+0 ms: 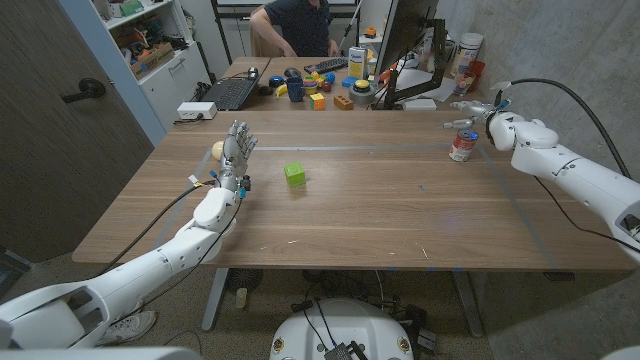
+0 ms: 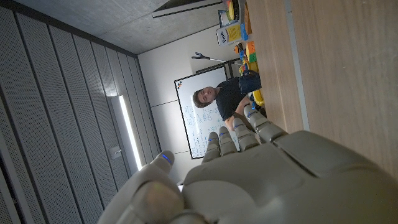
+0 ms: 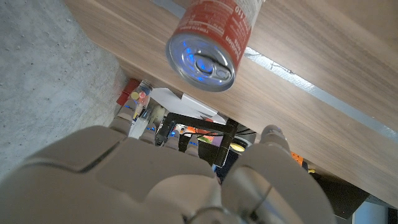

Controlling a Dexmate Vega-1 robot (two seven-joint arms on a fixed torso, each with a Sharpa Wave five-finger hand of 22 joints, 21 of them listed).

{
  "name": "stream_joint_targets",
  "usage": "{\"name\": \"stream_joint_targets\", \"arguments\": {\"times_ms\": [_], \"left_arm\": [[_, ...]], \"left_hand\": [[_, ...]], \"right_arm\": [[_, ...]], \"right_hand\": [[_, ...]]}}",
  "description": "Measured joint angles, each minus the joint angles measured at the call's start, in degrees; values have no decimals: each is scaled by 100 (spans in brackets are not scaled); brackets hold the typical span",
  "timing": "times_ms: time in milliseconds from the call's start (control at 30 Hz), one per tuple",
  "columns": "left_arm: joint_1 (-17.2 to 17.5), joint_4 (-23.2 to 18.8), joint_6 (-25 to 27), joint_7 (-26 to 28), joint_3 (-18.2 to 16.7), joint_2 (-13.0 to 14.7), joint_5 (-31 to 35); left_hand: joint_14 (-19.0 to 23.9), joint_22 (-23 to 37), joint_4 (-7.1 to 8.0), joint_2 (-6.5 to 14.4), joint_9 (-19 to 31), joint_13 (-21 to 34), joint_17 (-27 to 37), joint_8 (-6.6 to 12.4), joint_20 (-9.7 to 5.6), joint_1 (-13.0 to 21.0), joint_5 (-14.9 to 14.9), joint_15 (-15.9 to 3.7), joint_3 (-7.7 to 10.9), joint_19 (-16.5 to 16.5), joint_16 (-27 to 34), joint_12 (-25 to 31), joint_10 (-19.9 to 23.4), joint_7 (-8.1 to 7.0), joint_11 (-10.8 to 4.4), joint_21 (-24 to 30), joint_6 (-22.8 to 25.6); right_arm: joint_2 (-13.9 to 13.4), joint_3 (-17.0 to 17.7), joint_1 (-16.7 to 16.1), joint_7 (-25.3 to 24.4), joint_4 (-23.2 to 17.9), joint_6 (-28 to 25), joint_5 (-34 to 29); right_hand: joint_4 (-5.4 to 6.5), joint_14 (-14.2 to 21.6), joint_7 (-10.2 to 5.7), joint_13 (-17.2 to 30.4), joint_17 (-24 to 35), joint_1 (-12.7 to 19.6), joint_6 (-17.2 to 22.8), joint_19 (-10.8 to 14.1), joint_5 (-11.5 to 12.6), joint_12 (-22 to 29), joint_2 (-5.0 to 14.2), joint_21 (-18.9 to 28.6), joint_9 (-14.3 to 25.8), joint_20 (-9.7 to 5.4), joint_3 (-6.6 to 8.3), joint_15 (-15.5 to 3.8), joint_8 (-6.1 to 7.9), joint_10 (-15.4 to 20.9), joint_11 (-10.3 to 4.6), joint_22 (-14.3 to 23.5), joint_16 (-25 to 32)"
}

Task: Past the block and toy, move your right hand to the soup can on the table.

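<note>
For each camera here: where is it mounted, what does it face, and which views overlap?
Head: fixed on the robot's head, looking down at the table; both arms show.
Left wrist: behind the left hand, facing a person beyond the table.
Right wrist: behind the right hand, facing the soup can.
Head and right wrist share the can.

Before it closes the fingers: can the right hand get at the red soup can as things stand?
Probably yes. The right hand is just behind the upright red soup can, with nothing between them; the green block stands well aside.
</note>
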Motion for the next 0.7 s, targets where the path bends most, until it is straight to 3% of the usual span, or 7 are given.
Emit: {"name": "stream_joint_targets", "arguments": {"times_ms": [333,700], "left_arm": [[-16,38,7,-19,5,-14,-23],[-17,36,27,-6,10,-14,-25]], "left_hand": [[0,0,0,0,0,0,0,0,0,0,0,0,0,0,0,0,0,0,0,0,0],[0,0,0,0,0,0,0,0,0,0,0,0,0,0,0,0,0,0,0,0,0]], "right_arm": [[74,-170,154,263,191,-82,99],[125,-343,299,437,429,-126,248]], "right_hand": [[-24,0,0,-1,-12,51,0,76,0,45,51,44,-1,-6,-24,-1,35,0,0,-1,34],[-48,53,0,-1,-15,127,0,319,43,89,127,120,-1,-11,-47,-53,77,0,0,-1,89]]}}
